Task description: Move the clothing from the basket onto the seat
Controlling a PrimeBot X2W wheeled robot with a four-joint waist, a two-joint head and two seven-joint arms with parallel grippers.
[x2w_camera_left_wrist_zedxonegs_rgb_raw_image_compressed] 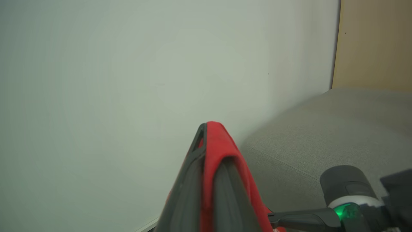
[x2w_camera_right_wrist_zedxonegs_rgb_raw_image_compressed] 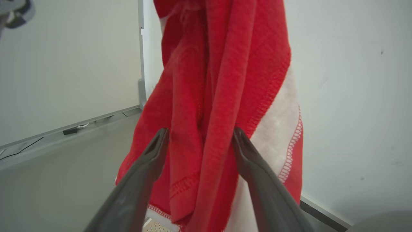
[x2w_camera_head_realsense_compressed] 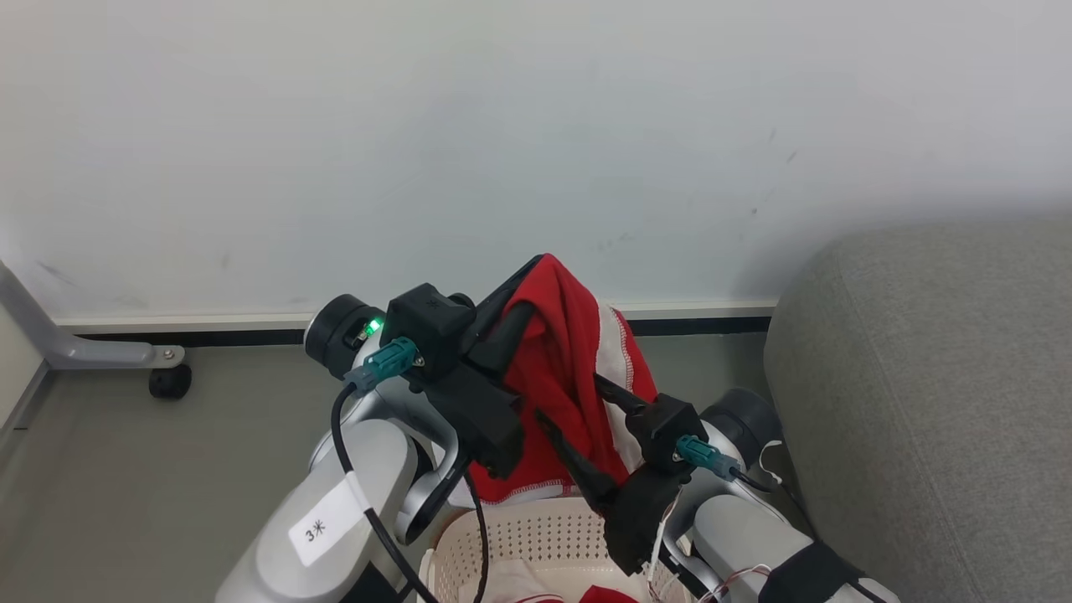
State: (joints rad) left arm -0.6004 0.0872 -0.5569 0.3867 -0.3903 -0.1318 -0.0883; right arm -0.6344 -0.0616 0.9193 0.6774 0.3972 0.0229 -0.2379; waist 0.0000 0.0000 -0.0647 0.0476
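**Red jersey held up over basket, sofa to the right**

In the head view a red jersey (x2w_camera_head_realsense_compressed: 561,352) w/ white trim is seen hanging above the basket (x2w_camera_head_realsense_compressed: 536,528), clear of its rim. It is pinched at its top fold by the left gripper (x2w_camera_head_realsense_compressed: 536,268), whose two dark fingers are pressed together w/ the cloth caught btwn them. The same pinch is shown close up in the left wrist view, where the red fabric (x2w_camera_left_wrist_zedxonegs_rgb_raw_image_compressed: 222,141) is draped over the closed tips of the left gripper (x2w_camera_left_wrist_zedxonegs_rgb_raw_image_compressed: 207,129).

The right gripper (x2w_camera_head_realsense_compressed: 569,398) is placed lower down, at the hanging part of the jersey. In the right wrist view its fingers (x2w_camera_right_wrist_zedxonegs_rgb_raw_image_compressed: 154,151) are spread wide apart, one on each side of the bunched cloth (x2w_camera_right_wrist_zedxonegs_rgb_raw_image_compressed: 219,80). The inner edges are seen against the fabric, but no squeeze is shown; the right gripper (x2w_camera_right_wrist_zedxonegs_rgb_raw_image_compressed: 199,135) is read as open.

The cream perforated basket sits at the bottom centre of the head view, w/ white fabric (x2w_camera_head_realsense_compressed: 511,582) and a bit more red cloth (x2w_camera_head_realsense_compressed: 603,595) inside. The grey sofa (x2w_camera_head_realsense_compressed: 921,377) is at the right, near the basket, w/ nothing seen on it. A pale wall (x2w_camera_head_realsense_compressed: 502,126) and grey floor (x2w_camera_head_realsense_compressed: 167,469) make up the bkgd.
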